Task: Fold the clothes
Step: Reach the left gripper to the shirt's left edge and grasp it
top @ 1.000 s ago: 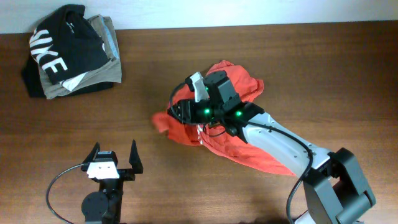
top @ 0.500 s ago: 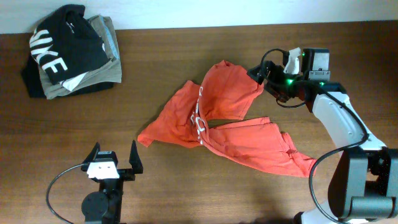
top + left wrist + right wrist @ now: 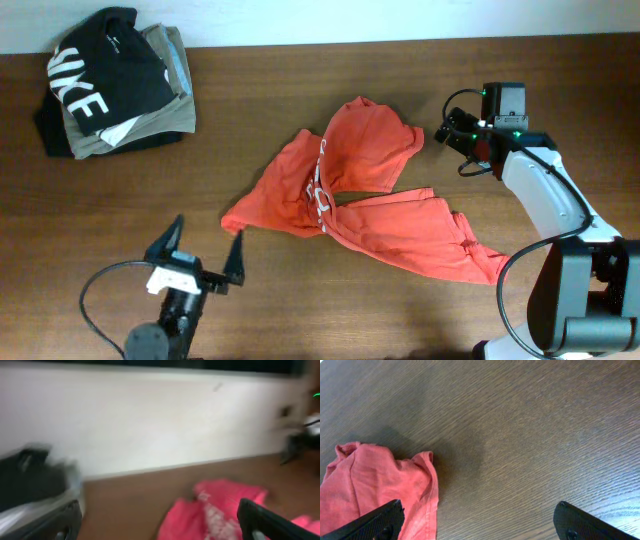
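After releasing the red-orange T-shirt [image 3: 370, 200], backs off just beside it with right gripper [image 3: 452, 140] jaws spread and empty, left gripper [image 3: 205, 245] jaws spread too, leaving the folding unstarted.

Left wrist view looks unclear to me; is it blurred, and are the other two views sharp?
Left wrist view: strongly blurred, the T-shirt is only a pink smear. Right wrist view: sharp, the table grain is crisp, with a soft shadow beside the T-shirt. Overhead view: sharp and evenly lit, no glare.
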You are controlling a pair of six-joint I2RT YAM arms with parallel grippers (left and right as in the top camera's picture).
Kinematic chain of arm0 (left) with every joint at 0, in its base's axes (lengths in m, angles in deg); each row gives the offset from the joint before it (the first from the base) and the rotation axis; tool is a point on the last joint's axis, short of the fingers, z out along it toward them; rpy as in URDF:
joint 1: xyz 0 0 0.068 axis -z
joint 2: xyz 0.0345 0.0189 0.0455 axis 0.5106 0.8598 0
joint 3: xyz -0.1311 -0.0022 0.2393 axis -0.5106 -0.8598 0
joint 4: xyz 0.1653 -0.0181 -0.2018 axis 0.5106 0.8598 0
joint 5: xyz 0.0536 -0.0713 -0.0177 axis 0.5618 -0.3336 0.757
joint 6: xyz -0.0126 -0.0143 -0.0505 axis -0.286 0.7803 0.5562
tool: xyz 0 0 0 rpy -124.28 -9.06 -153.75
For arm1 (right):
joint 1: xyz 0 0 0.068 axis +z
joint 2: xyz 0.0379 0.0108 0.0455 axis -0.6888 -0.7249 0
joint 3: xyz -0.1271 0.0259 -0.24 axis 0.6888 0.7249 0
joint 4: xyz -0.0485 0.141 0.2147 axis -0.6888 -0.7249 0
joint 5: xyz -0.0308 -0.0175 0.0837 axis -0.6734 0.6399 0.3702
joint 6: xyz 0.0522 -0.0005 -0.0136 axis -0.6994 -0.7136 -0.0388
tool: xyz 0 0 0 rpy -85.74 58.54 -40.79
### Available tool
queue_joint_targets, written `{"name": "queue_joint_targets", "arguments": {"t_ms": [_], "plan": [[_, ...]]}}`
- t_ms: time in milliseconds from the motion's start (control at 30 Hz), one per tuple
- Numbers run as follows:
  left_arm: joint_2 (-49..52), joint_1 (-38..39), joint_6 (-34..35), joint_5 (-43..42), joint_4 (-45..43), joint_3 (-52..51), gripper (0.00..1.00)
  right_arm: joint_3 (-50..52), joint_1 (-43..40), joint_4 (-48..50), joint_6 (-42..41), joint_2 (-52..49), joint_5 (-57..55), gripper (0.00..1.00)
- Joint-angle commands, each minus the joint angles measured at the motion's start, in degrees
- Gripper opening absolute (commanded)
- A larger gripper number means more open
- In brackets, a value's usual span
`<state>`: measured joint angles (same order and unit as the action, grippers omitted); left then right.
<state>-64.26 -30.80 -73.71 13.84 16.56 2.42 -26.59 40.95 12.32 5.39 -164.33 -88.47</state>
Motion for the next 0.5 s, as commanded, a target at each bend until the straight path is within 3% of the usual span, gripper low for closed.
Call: {"name": "queue_joint_targets", "arguments": {"t_ms": [0,167,400,467], "plan": [[-0.37,-0.17,3.48,-9.86,-5.53,1.38,0.99,-0.44,-0.07,0.04,0.09,0.74,-1.95,0.99],[6.80,-0.17,3.13,-9.86,-3.74,10.99,0.99,-0.44,-0.07,0.02,0.09,0.74,-1.09,0.99],[42.77,-0.17,0.55,-15.85,24.83,38.07,0.99,-0.44,-0.07,0.04,0.09,0.74,-1.11,0.99],[48.41,-0.17,0.57,-21.92,25.64,40.28,0.99,-0.44,-0.07,0.04,0.09,0.74,-1.11,0.99]]}}
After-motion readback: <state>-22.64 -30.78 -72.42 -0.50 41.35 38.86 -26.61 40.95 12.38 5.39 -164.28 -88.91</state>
